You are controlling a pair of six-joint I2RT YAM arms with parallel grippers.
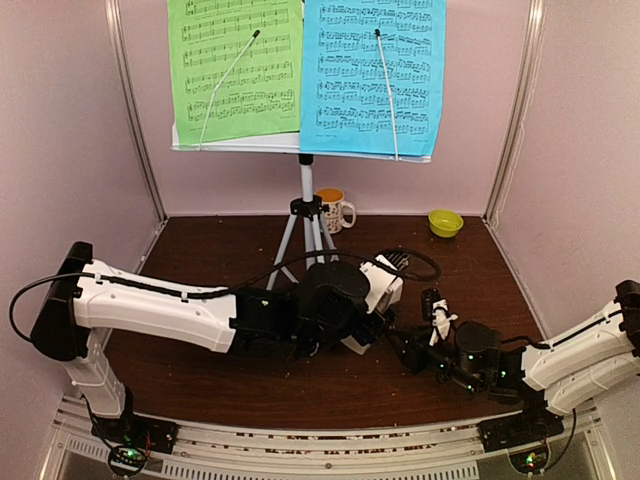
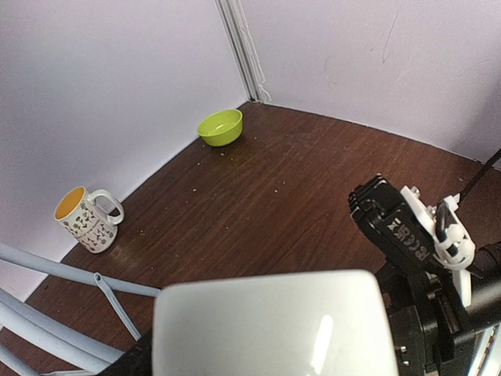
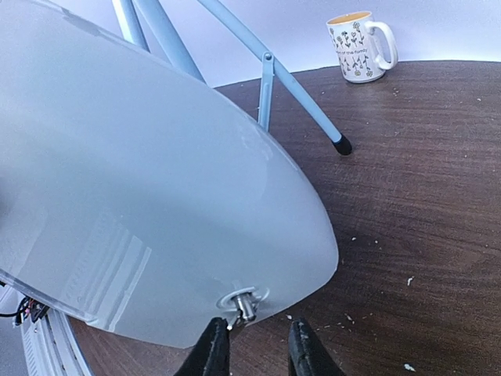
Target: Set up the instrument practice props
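Right wrist view: white pyramid metronome with clear cover [image 3: 156,196], beside the silver tripod [image 3: 297,90], is being flanked at its small metal pin [image 3: 244,304] by the right gripper [image 3: 254,348], jaws narrowly apart. The left gripper [image 1: 362,318] holds the metronome.

I see white metronome [image 2: 270,325] filling the bottom edge, patterned mug [image 2: 84,222] left near tripod legs [image 2: 55,270], green bowl [image 2: 220,127] by far corner, right arm [image 2: 395,231] at right.

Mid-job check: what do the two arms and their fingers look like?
The left arm and right arm both have white shells, black joints and black cables. Green lights dot the right wrist. The right fingers are slim and black.
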